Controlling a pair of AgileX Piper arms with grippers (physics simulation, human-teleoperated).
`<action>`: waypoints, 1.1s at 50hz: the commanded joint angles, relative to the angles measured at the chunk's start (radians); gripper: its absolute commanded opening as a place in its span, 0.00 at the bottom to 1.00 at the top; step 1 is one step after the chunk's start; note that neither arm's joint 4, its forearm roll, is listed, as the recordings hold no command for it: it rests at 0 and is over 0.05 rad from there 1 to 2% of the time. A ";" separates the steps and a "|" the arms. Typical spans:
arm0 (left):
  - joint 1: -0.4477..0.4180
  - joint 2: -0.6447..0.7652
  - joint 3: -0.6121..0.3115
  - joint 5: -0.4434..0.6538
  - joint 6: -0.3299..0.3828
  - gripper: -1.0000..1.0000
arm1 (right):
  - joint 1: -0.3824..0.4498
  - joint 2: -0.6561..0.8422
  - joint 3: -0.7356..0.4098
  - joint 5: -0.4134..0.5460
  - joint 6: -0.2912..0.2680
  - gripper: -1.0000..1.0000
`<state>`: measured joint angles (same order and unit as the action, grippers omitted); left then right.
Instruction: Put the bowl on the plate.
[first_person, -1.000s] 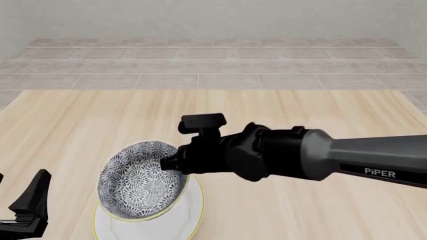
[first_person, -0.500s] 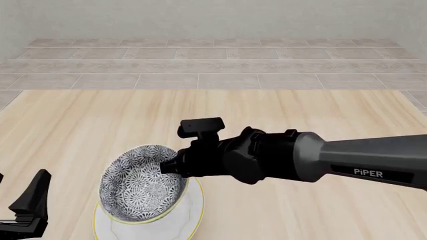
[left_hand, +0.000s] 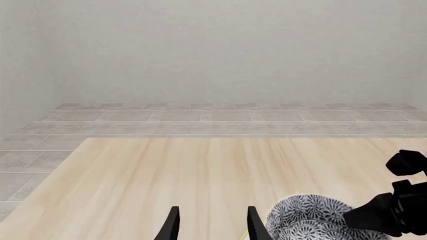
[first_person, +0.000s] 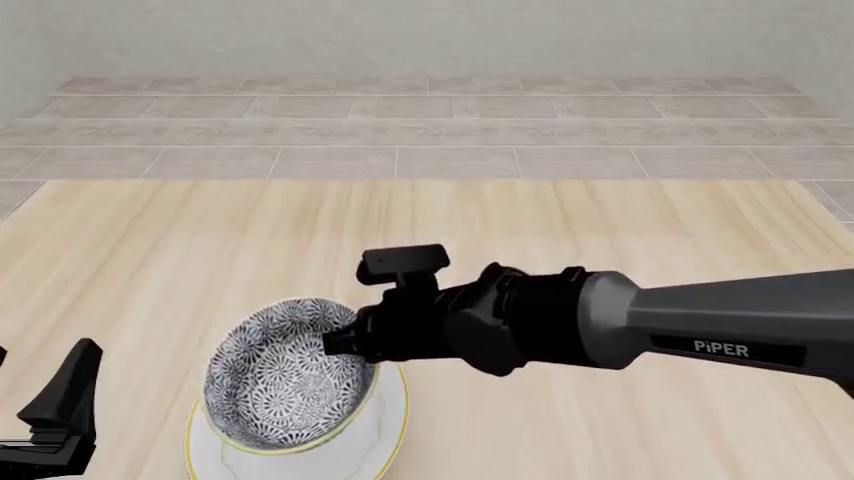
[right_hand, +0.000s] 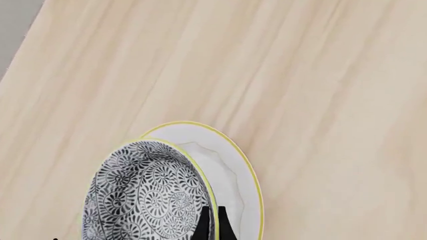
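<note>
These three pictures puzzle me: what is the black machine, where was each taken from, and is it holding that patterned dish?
They are simulator renders of two robot arms at a pale wooden table. One picture looks forward from above the arms; the other two come from cameras just behind each arm's jaws. The right gripper has its jaws pinched on the rim of the deep grey-and-white floral bowl, which is tilted over the wide white gold-rimmed plate. I cannot tell whether the bowl touches the plate. The left gripper sits near the table's edge, jaws open and empty.
</note>
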<state>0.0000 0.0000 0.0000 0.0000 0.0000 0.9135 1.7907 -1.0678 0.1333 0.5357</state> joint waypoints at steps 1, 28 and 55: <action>0.000 0.000 0.000 0.000 0.000 1.00 | 0.000 -0.001 0.006 -0.010 0.003 0.00; 0.000 0.000 0.000 0.000 0.000 1.00 | -0.010 0.014 0.002 -0.013 -0.005 0.00; 0.000 0.000 0.000 0.000 0.000 1.00 | -0.009 0.023 0.006 -0.020 -0.001 0.00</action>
<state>0.0000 0.0000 0.0000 0.0000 0.0000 0.9043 1.8132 -1.0591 0.1188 0.5306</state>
